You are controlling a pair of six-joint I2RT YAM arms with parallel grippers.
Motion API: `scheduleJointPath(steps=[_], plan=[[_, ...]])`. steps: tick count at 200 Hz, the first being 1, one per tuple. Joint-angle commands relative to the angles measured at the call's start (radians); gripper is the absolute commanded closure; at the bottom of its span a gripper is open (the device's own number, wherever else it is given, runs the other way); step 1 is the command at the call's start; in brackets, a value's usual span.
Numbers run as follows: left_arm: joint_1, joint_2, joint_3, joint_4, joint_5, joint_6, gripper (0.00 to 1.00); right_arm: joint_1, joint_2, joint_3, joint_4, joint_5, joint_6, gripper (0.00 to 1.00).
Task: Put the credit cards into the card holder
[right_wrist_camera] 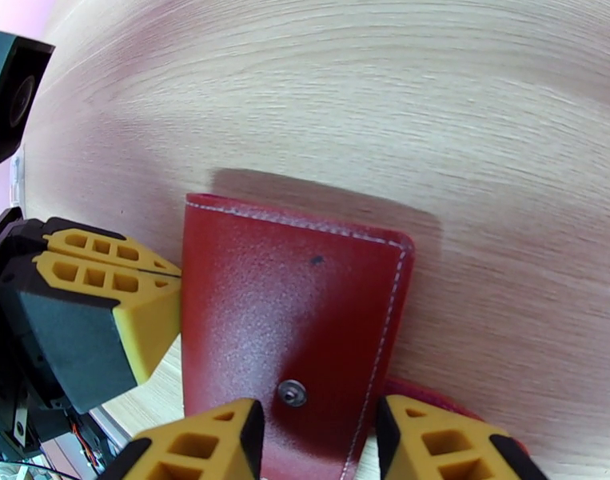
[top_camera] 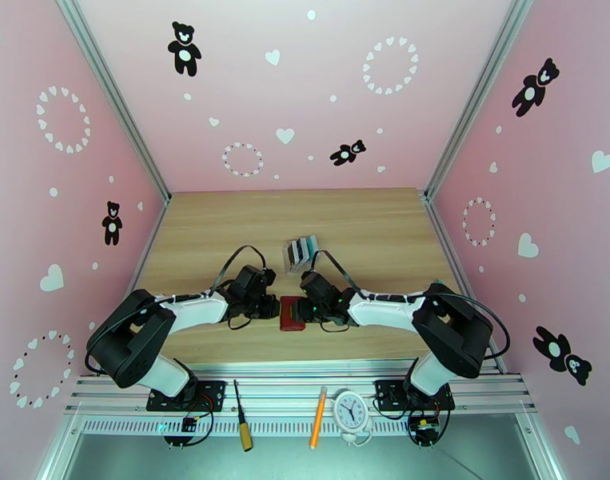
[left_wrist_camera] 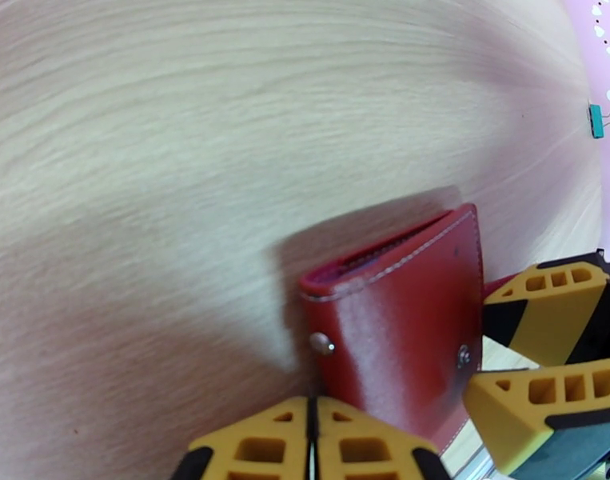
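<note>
Opening step: card holder (top_camera: 291, 314) lies closed at table (top_camera: 368, 226) centre, left end effector (left_wrist_camera: 312, 406) clenched against its edge, right end effector (right_wrist_camera: 316, 410) half-spread over the snap, no clear grip; next, flap must be lifted; credit cards (top_camera: 299, 252) stand in a rack just above.

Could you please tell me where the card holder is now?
In the top view, the card holder lies near the front centre of the table, between the left gripper and right gripper.
</note>
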Motion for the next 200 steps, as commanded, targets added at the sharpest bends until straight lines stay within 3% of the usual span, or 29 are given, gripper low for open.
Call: scheduleJointPath(steps=[1, 200], plan=[[-0.004, 0.023, 0.022, -0.019, -0.018, 0.014, 0.89, -0.010, -0.026, -0.025, 0.044, -0.030, 0.019, 0.56], [-0.004, 0.030, 0.022, -0.016, -0.014, 0.011, 0.89, -0.026, -0.099, -0.037, 0.092, -0.091, 0.040, 0.57]])
